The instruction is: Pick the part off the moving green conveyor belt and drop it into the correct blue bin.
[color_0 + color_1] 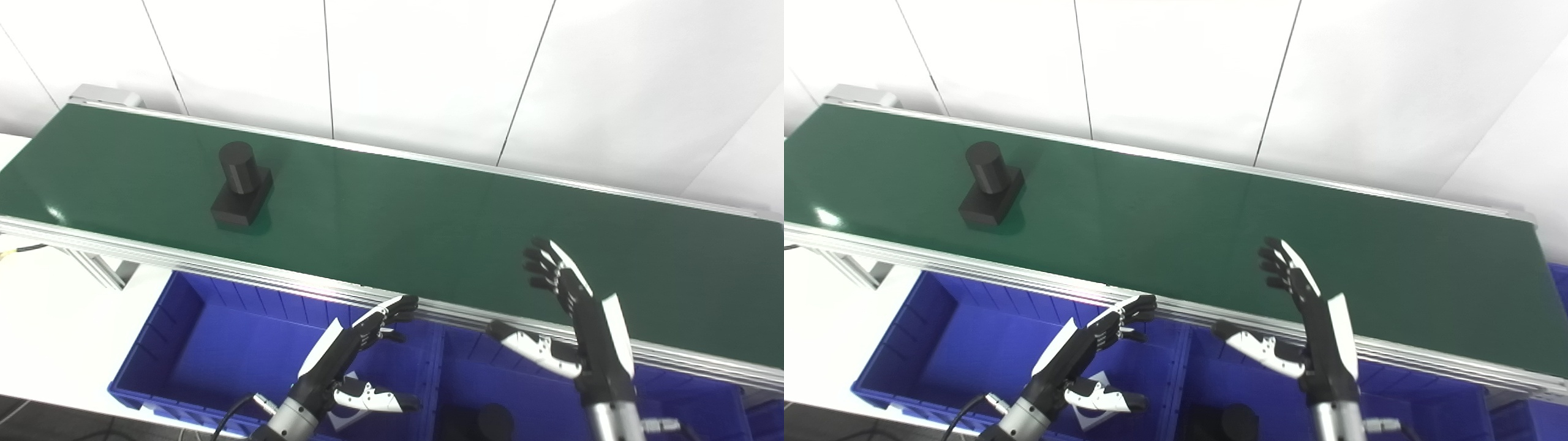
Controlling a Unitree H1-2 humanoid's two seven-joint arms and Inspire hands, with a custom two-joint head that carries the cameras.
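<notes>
A black part [241, 185], a cylinder on a square base, stands on the green conveyor belt [392, 208] at its left end. My left hand [352, 355] is open and empty over the left blue bin [184, 343], below the belt's near rail. My right hand [572, 318] is open and empty, raised over the belt's near edge, far right of the part. A dark part [484, 421] lies in the middle blue bin [471, 380].
The belt's aluminium rail [184, 260] runs between the bins and the belt. A white label [1093, 395] lies in the left bin under my left hand. A white panelled wall stands behind the belt. Another blue bin edge [765, 410] shows at far right.
</notes>
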